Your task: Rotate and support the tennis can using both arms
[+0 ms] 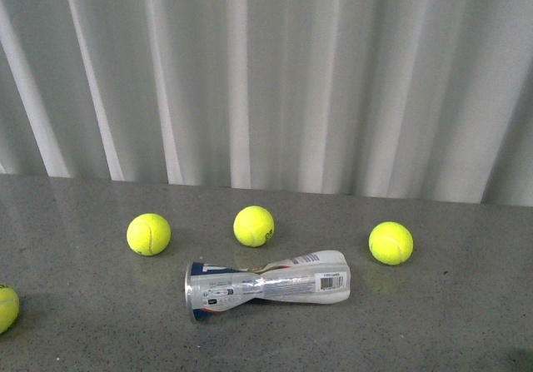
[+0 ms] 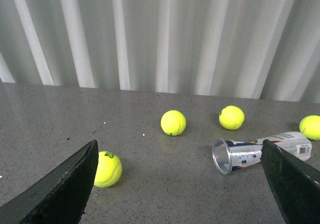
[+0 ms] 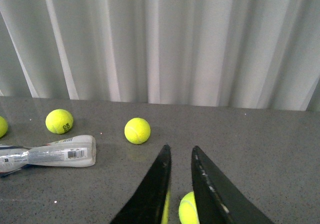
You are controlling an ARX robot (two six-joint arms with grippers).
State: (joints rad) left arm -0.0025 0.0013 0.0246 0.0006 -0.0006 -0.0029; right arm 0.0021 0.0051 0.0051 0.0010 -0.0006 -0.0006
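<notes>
Tennis can (image 1: 266, 285), a clear plastic tube with silver rim and white-navy label, lies on its side on the grey speckled table (image 1: 466, 322), dented at its middle. In the front view it is at 6 o'clock from the middle yellow-green tennis ball (image 1: 253, 225), apart from it. Its long axis runs from 9 to 3 o'clock: the open rim points to 9 o'clock, the closed end with the barcode to 3 o'clock. So each arm has one end on its own side (no arm shows in the front view).

The left gripper (image 2: 177, 184) has its black pointed fingers spread wide and holds nothing; the rim is turned toward it. The right gripper (image 3: 180, 147) has its fingers almost together, only a narrow slit between them, and nothing clamped as far as I see; another ball (image 3: 187, 210) shows behind them. I judge both arms well apart from the can, the left one a little better placed.
</notes>
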